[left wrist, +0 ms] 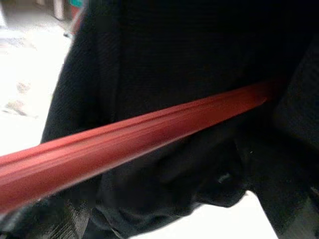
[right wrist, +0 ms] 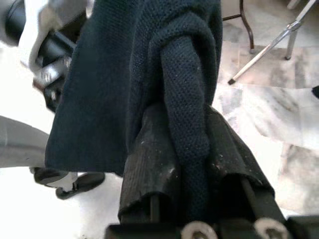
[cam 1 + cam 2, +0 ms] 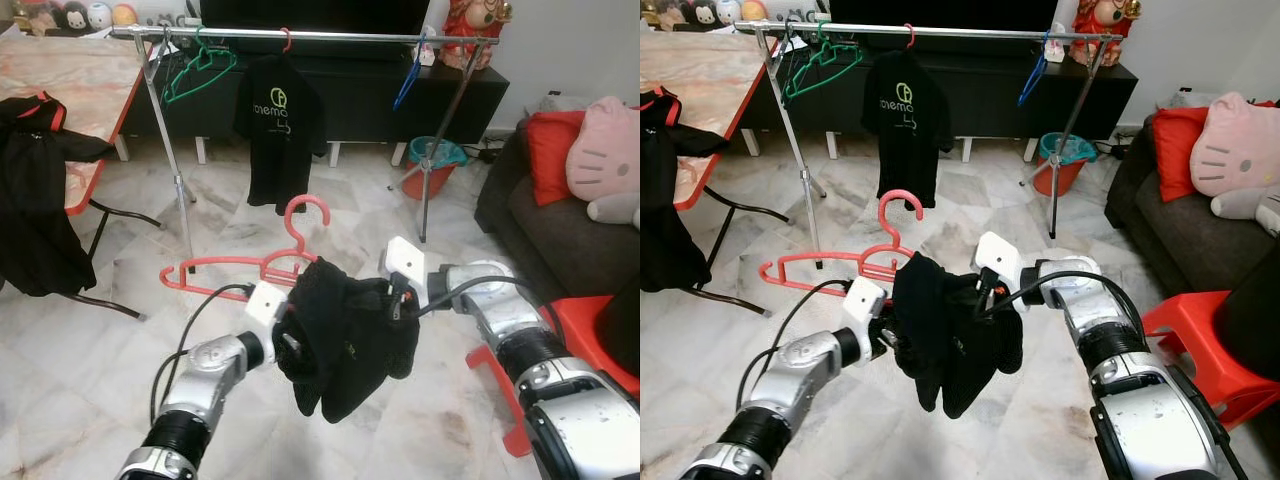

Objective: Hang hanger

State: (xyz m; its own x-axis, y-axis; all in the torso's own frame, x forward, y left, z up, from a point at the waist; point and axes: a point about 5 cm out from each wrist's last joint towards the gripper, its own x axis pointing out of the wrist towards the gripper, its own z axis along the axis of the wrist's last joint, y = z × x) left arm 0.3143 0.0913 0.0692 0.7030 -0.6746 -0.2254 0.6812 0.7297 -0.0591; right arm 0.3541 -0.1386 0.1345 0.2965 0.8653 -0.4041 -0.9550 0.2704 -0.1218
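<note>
A: The right gripper (image 2: 192, 164) – its fingers are closed on a fold of the black garment (image 3: 345, 335).

B: The left gripper (image 3: 285, 345) is partly hidden in cloth; I cannot tell its fingers. The red hanger (image 3: 265, 262) sticks out above, and its bar crosses the left wrist view.

A: The hanging black shirt (image 3: 277, 125) reads "memo".
</note>
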